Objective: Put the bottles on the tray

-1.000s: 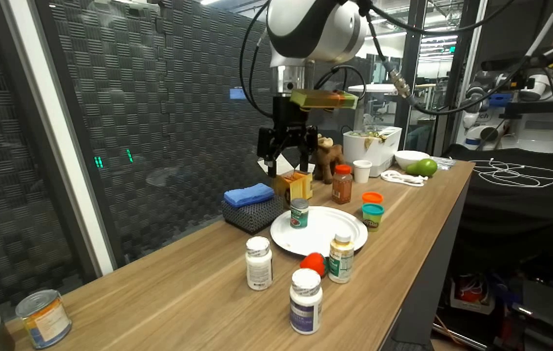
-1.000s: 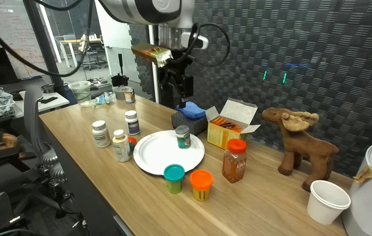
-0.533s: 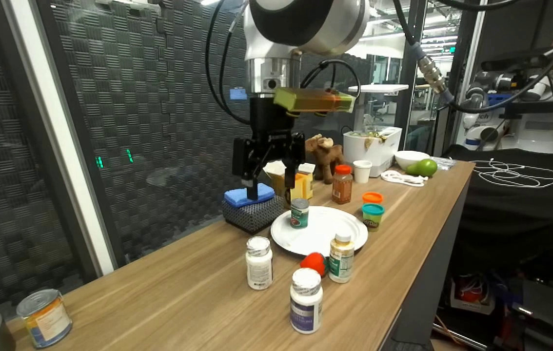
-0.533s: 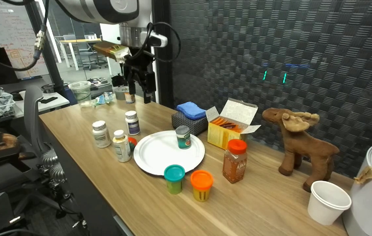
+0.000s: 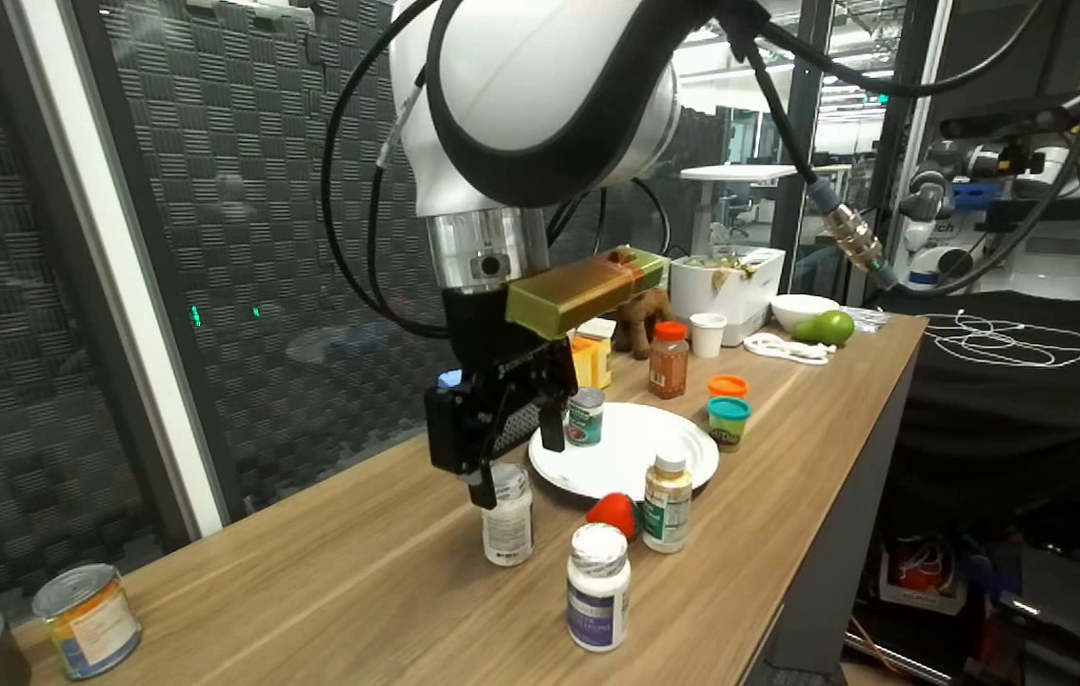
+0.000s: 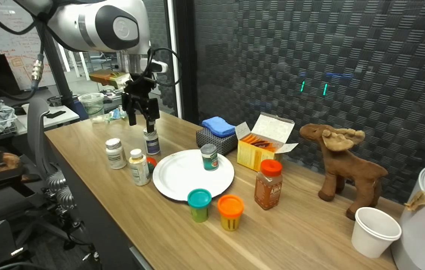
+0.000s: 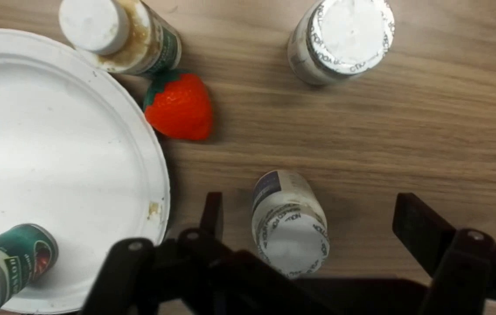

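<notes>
My gripper [image 7: 311,214] is open above a white bottle [image 7: 289,232], whose cap shows between the spread fingers, nearer the left one. That bottle [image 6: 153,144] stands upright on the table; no finger is seen gripping it. A white bottle with a purple label [image 5: 596,610] and a green-labelled bottle [image 5: 667,514] stand upright near the table's front. On the round white tray [image 6: 182,176] is one dark green jar [image 6: 209,157]. The red-capped jar [image 6: 268,189] stands on the table beyond the tray, beside the yellow box.
A toy strawberry [image 7: 182,107] lies between the tray and the green-labelled bottle. Two tubs, teal-lidded [image 6: 199,206] and orange-lidded [image 6: 230,213], stand beside the tray. A dark box with a blue cloth [image 6: 218,127] and an open yellow box [image 6: 257,150] stand behind it, against the wall side.
The gripper has moved away from above the yellow and dark boxes and come down over the white bottle, its jaws staying open. Bottles and tray have not moved.
</notes>
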